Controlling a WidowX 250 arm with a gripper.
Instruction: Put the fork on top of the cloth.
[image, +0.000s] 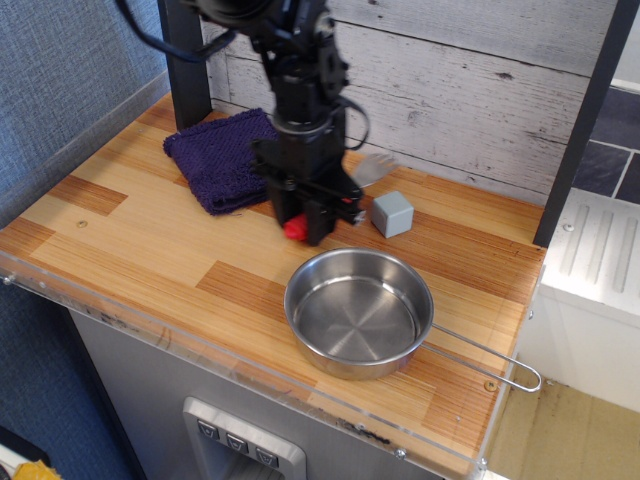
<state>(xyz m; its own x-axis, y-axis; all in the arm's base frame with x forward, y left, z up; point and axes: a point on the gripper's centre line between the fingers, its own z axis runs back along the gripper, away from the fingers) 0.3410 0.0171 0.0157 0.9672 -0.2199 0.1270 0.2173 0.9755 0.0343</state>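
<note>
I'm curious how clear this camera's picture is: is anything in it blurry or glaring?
In the only view, observation.image, the fork held in the gripper looks smeared, its grey tines a soft blur; the cloth and steel pan stay sharp, the pan showing mild reflections, no harsh glare.
</note>
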